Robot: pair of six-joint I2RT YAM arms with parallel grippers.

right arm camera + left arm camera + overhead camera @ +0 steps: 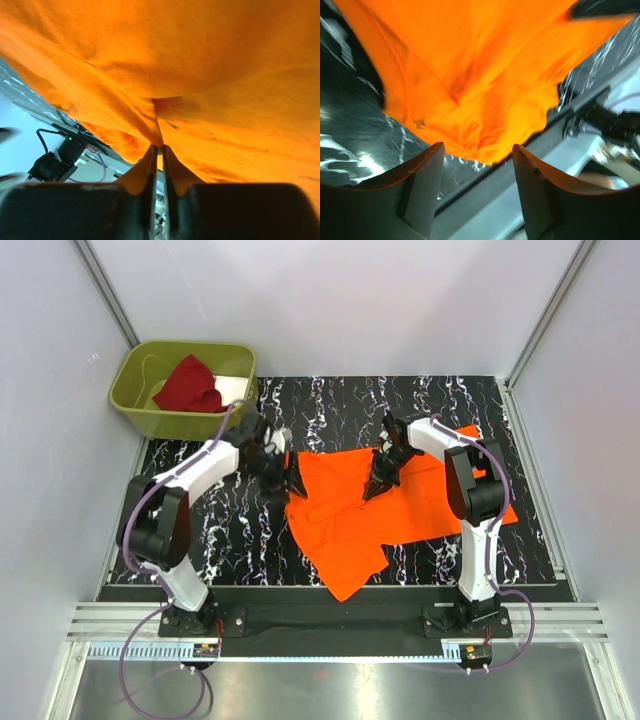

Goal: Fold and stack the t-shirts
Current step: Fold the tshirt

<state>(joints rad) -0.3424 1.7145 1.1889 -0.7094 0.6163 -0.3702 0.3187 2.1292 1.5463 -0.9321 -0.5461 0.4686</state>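
Observation:
A bright orange t-shirt (400,505) lies spread and rumpled across the middle of the black marbled table (240,530). My left gripper (292,480) hangs at its left edge. In the left wrist view that gripper (477,150) is open, and the shirt's hem (470,65) hangs just beyond the fingertips, with nothing between them. My right gripper (372,490) sits over the shirt's middle. In its wrist view the right gripper (159,146) is shut, pinching a fold of orange cloth (200,60) at its tips. A dark red t-shirt (188,385) lies crumpled in the bin.
An olive-green plastic bin (150,420) stands at the table's back left corner. White walls enclose the table on three sides. A metal rail (330,625) runs along the near edge between the arm bases.

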